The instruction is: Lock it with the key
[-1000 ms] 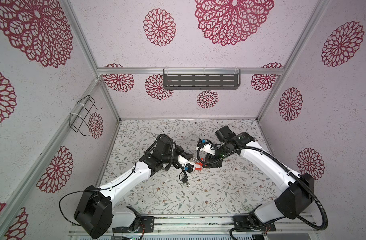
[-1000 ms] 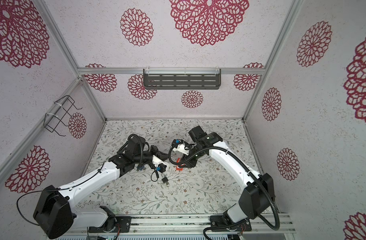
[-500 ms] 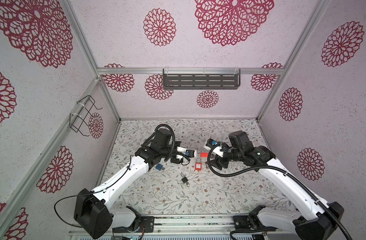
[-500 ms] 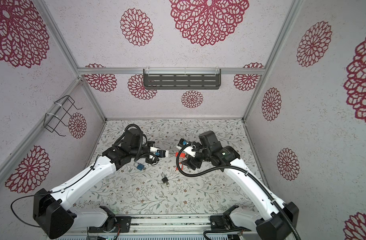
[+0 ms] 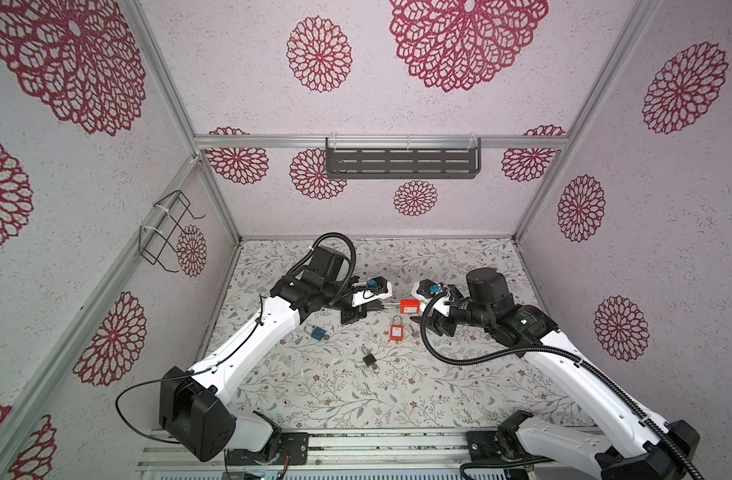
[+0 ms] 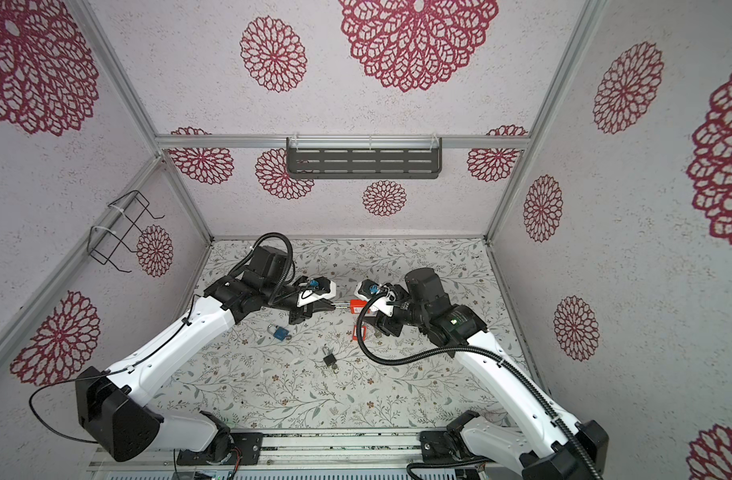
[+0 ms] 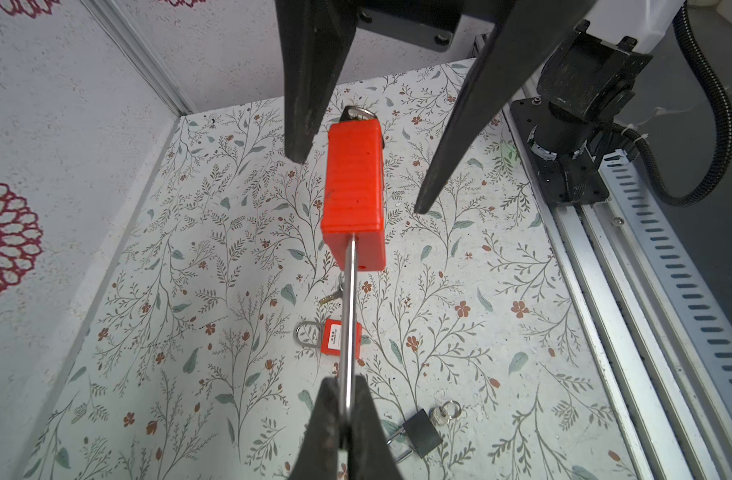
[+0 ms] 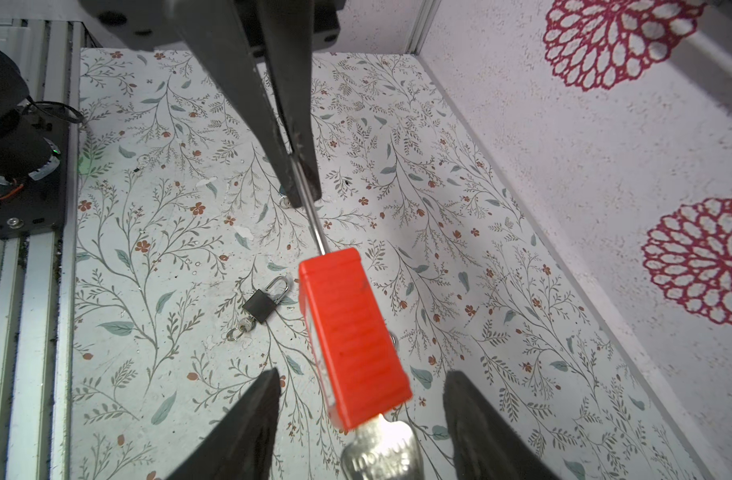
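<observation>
At the left of the floral counter (image 5: 460,386), close by the left arm, lies a blue padlock (image 5: 318,332). Right of it and nearer the front rail lies a black padlock (image 5: 369,360) with its key ring. Above the counter's middle, the left fingers (image 7: 335,399) are pressed fully together on the long steel shackle (image 7: 347,316) of the red padlock (image 5: 410,306). Beneath that shackle a smaller red padlock (image 5: 396,332) rests on the counter, a key beside it. The held padlock's body lies roughly level in the air, clear of the counter, between the two arms. A key (image 8: 379,453) sits in its right-facing end. The right fingers (image 8: 256,415) stand spread to either side of that keyed end and grip nothing; the right wrist view shows a gap on each side
</observation>
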